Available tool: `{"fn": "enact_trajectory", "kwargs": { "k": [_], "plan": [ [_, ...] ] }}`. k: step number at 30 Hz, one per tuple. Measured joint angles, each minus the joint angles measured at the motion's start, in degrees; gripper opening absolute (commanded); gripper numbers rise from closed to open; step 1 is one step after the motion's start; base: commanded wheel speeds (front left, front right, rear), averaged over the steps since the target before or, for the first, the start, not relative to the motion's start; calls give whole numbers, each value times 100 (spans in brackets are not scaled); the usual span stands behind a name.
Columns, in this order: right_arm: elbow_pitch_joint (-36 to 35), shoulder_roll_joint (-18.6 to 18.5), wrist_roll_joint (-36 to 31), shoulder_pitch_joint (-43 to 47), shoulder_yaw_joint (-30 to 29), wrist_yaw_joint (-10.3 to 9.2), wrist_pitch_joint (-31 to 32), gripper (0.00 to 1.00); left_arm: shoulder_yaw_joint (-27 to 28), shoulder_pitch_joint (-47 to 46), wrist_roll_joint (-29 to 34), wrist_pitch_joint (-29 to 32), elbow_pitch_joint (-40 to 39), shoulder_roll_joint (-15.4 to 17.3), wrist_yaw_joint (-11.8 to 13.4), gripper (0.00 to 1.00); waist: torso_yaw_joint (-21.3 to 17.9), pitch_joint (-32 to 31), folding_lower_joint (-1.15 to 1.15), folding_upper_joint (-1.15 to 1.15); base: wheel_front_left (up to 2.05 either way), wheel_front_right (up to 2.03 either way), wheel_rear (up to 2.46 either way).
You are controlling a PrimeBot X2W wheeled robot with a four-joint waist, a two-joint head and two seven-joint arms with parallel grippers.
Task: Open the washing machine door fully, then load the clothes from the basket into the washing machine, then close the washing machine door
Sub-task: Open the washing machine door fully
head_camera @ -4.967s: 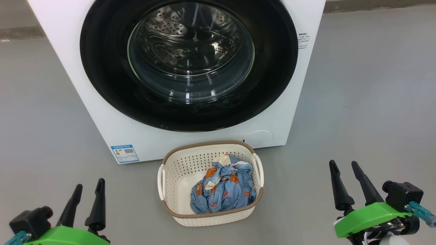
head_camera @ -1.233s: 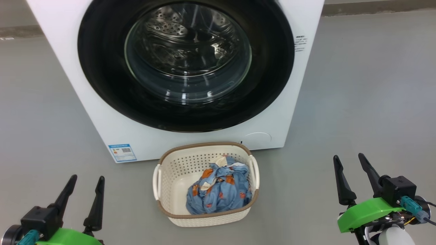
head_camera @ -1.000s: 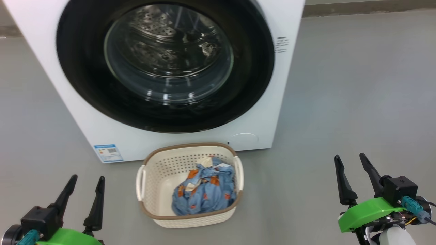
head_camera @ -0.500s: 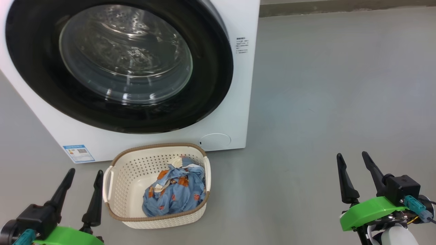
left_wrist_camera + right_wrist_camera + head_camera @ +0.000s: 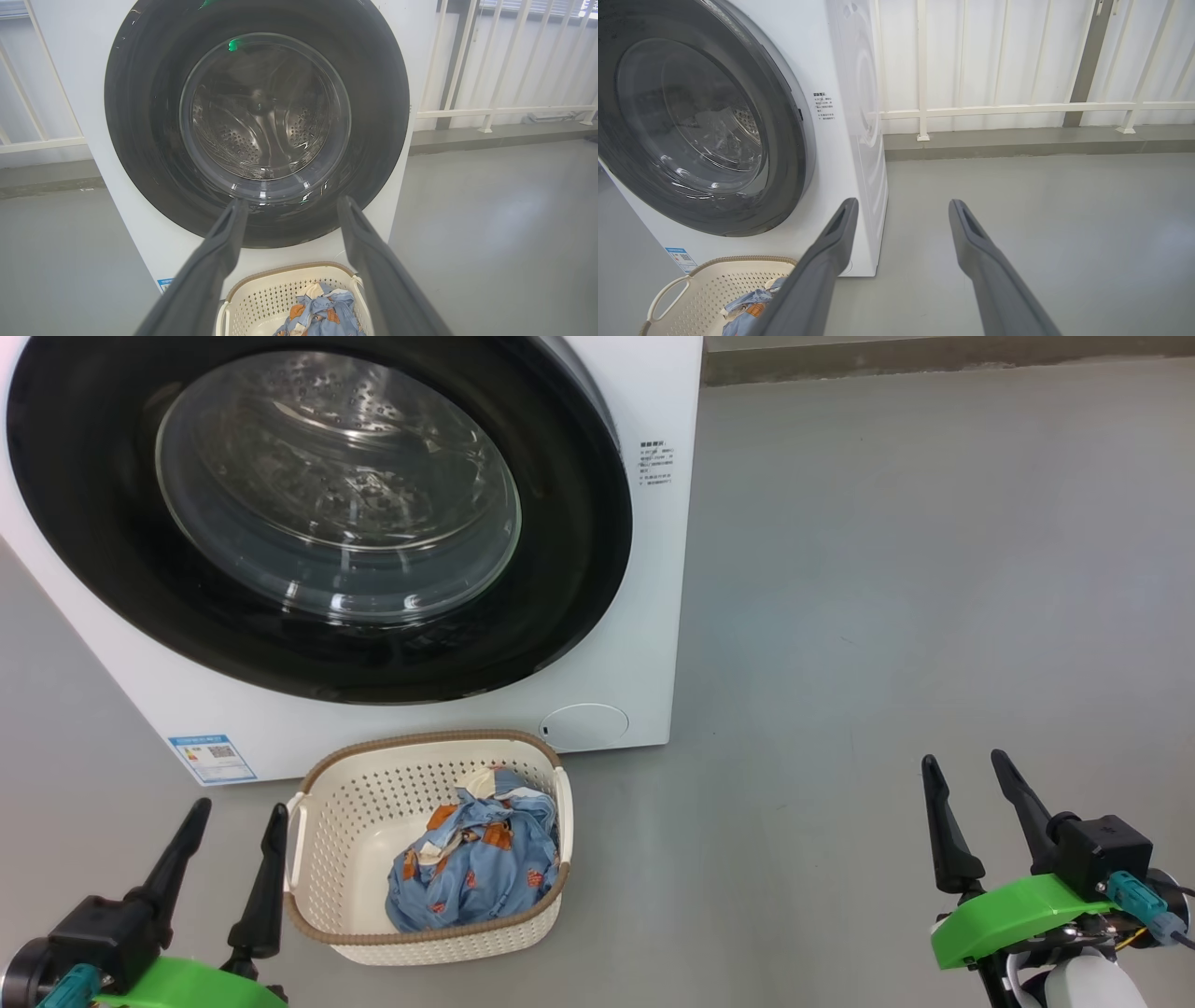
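The white washing machine (image 5: 644, 644) stands at the upper left, its round black-rimmed glass door (image 5: 317, 513) flat against the front. Before it on the floor sits the cream perforated basket (image 5: 336, 887) holding the light blue printed clothes (image 5: 476, 873). My left gripper (image 5: 236, 814) is open and empty, just left of the basket. Far to the right, my right gripper (image 5: 966, 763) is open over bare floor. The left wrist view looks at the door (image 5: 257, 116) between my open fingers (image 5: 224, 242), basket (image 5: 261, 289) below. The right wrist view has the machine (image 5: 859, 140) at left.
Grey floor (image 5: 887, 616) spreads wide to the right of the machine. A white railing (image 5: 1017, 109) and a low kerb run behind it. A blue label sticker (image 5: 211, 758) and a round service flap (image 5: 584, 724) mark the machine's lower front.
The head camera has swung to the right, so machine and basket now lie further left in view. Both grippers stay open and empty in about the same places.
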Motion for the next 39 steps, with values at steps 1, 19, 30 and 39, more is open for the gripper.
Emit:
{"fn": "enact_trajectory", "kwargs": {
  "k": [1,19,30,39],
  "plan": [
    [0,0,0,0,1,0,0,100,0,0,0,0,0,0,0,100,1,-1,0,0,0,0,0],
    [2,0,24,1,-10,0,0,100,11,7,1,0,-8,-14,0,100,44,-18,0,0,0,0,0],
    [119,0,456,-144,-12,0,0,100,26,9,1,0,-5,-30,0,100,107,7,0,0,0,0,0],
    [299,-5,1625,-608,-208,0,-1,100,-76,23,-29,0,4,-68,0,100,179,-8,0,0,0,0,0]
  ]
}}
